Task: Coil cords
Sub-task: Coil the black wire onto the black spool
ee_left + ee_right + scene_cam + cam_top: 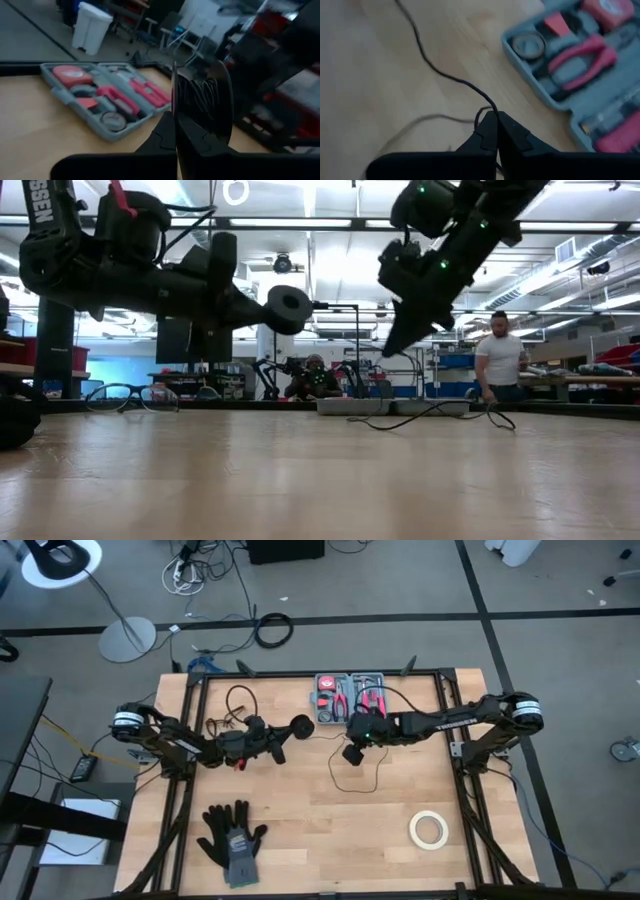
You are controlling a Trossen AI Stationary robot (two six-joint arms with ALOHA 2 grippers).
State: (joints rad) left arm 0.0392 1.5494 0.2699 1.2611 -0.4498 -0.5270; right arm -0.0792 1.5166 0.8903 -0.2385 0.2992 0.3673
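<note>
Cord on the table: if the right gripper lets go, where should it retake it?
Take the wire on its slack run lying flat on the table, from straight above, fingers across it; the left gripper holds the disc end aloft.

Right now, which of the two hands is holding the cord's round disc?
The left hand: it grips the black disc above the table. The right hand instead pinches the thin wire near the grey tool case.

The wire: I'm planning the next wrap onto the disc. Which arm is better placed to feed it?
Likely the right. The right gripper is shut on the wire, loose slack below it, while the left gripper holds the disc.
</note>
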